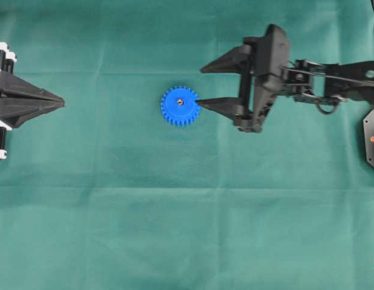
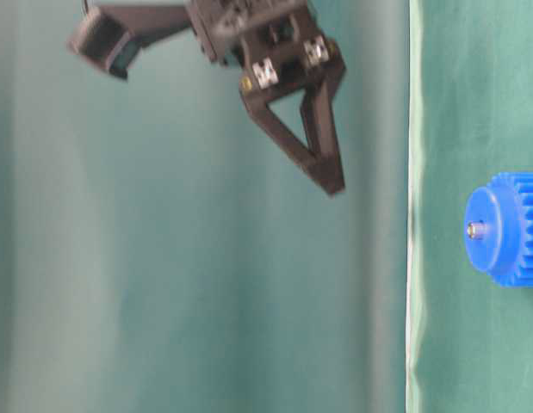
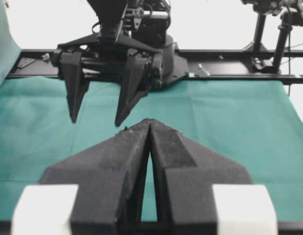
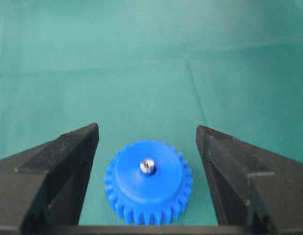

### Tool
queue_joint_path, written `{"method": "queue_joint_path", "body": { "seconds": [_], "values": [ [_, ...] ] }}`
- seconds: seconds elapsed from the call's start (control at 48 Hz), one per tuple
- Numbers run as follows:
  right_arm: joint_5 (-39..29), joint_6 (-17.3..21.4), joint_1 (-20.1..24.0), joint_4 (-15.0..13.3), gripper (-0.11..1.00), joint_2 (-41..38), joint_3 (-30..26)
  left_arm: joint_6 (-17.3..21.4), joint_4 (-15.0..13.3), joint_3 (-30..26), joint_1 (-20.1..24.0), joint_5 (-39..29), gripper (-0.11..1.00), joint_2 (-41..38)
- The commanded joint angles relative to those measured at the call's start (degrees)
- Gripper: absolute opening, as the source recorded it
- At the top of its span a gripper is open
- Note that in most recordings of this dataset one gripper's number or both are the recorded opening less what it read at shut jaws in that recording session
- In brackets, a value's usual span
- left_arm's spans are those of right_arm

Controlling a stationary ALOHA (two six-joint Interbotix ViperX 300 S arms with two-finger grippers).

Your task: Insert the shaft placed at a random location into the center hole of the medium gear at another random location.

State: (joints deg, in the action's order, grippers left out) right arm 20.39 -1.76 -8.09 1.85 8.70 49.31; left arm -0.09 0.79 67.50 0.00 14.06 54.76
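We see the shaft (image 4: 148,166) seated in the medium gear (image 4: 149,188), which lies between our right gripper's (image 4: 147,147) wide-open, empty jaws.

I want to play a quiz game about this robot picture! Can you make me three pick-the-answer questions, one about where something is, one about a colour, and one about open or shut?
1. Where is the tiny silvery metal pin?
A. In the middle hole of the gear
B. Lying on the cloth
C. Held by an arm

2. What colour is the round toothed plastic gear?
A. Red
B. Bright blue
C. Yellow

3. How is the right end effector?
A. Shut on the pin
B. Open
C. Shut on the gear

Answers: 1 A, the pin's tip sticks up from the hub. 2 B, it is blue in every view. 3 B, its fingers stand wide apart.
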Motion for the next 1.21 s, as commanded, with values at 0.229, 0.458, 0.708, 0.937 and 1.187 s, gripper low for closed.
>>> {"method": "queue_joint_path", "body": {
  "seconds": [0.229,0.458,0.708,0.937,1.187],
  "values": [
    [0.0,-0.18,0.09,0.26,0.82,9.76,6.42,0.0,0.18,-0.97,0.09,-0.35,0.0,-0.35],
    [-0.09,-0.18,0.0,0.26,0.82,15.38,10.28,-0.09,0.09,-0.97,0.09,-0.35,0.0,-0.35],
    [-0.44,-0.18,0.09,0.26,0.82,17.75,11.6,-0.09,0.18,-1.05,0.09,-0.35,0.0,-0.35],
    [-0.97,-0.18,0.09,0.26,0.82,17.75,11.69,-0.18,0.18,-0.97,0.09,-0.44,0.0,-0.35],
    [-0.97,-0.18,0.09,0.35,0.82,17.75,11.69,-0.18,0.09,-0.97,0.09,-0.35,0.0,-0.35]
  ]
}}
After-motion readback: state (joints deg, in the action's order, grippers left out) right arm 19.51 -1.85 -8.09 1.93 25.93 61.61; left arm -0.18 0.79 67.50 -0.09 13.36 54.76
